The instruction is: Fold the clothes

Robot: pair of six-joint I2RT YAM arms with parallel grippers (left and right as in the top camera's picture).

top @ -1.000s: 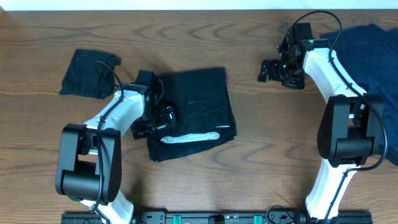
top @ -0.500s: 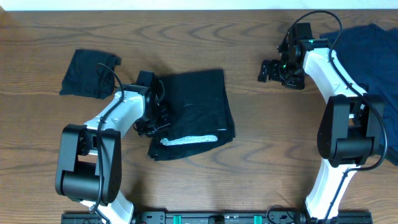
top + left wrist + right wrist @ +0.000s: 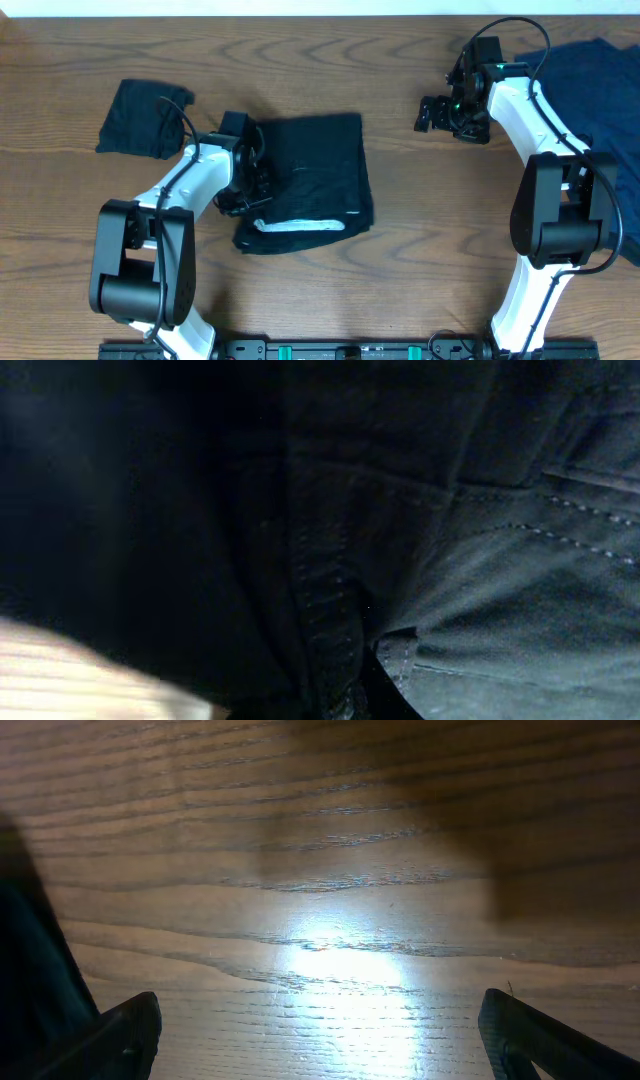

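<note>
Left gripper (image 3: 252, 190) went wide to narrow, pinching left edge of large black garment (image 3: 320, 160) mid-table (image 3: 300, 60); cloth shifted slightly left. Fold likely starting. Right gripper (image 3: 430, 113) stayed wide, empty, farther off near navy garment (image 3: 600, 90).

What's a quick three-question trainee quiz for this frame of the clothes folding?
1. True or false: the right gripper is shut.
2. Where is the left gripper on the large black garment? A: at its left edge. B: at its right edge. C: clear of it.
3. Along which edge of that garment does the pale strip show?
Key: 1 false, it is open over bare table. 2 A, shut on the fabric. 3 the near edge, toward the arm bases.
</note>
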